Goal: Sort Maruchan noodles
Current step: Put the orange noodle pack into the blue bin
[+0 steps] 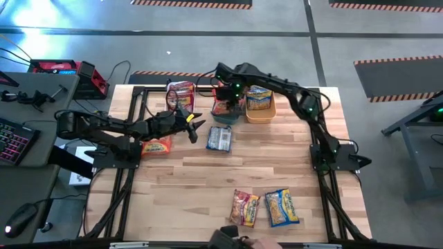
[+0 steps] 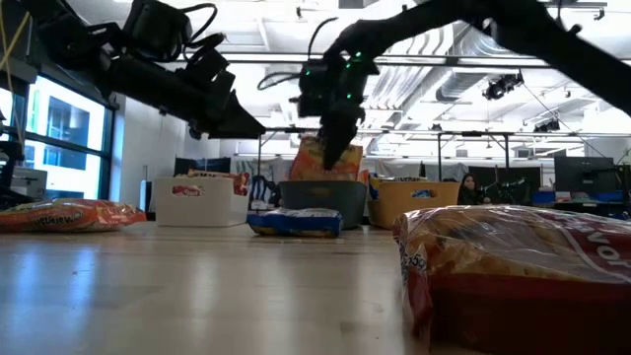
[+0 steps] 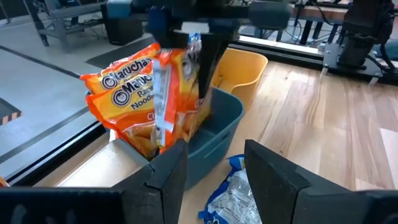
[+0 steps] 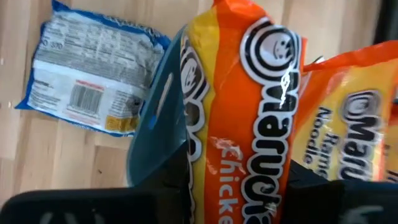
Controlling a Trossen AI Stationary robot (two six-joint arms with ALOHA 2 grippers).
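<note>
Lowering an orange packet into the teal bin is the step in hand, judging by the scene, and that bin serves as landmark: the white bin stands just beside it on one side, the orange bin on the other. The right gripper hangs directly above the teal bin, clamped on the orange packet, which dangles upright over another orange packet leaning inside. To do it well, I judge it should descend until the packet clears the rim, then let go. The left gripper, fingers parted and empty, hovers near the bin, to the left of the blue packet lying on the table just before it.
</note>
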